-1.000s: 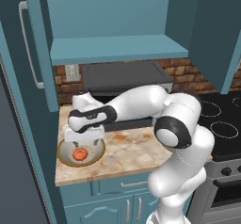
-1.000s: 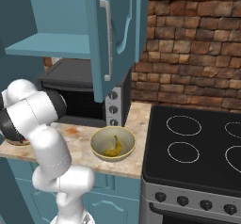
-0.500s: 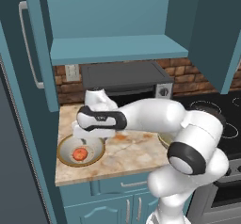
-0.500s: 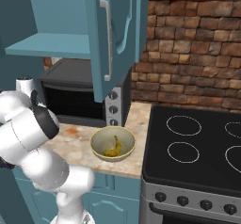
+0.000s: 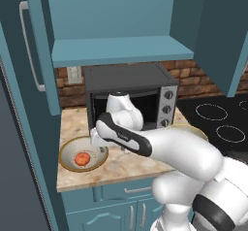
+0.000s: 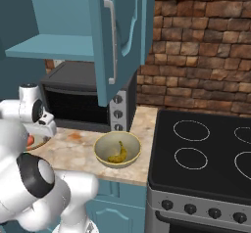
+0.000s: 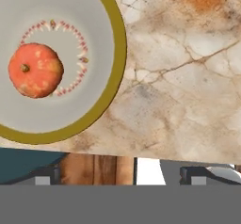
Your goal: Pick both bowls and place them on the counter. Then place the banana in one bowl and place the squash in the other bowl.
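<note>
Squash and banana each sat in a bowl — no writing was legible anywhere.
The gripper [image 5: 97, 139] hung with jaws wide apart and empty, just beside the shallow bowl [image 5: 68, 150] holding the squash [image 7: 36, 70]; the banana [image 6: 118, 153] lay in the deeper bowl [image 6: 133, 146], well apart along the counter [image 6: 73, 151].

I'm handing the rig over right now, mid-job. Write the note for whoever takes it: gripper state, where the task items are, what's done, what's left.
Gripper: open, empty, just beside and above the shallow bowl.
Shallow bowl: on the counter, left end, with the squash inside.
Deeper bowl: on the counter beside the stove, with the banana inside.
Done: both bowls placed, both items in bowls.
Left: nothing visible; probably just pull the arm clear.
</note>
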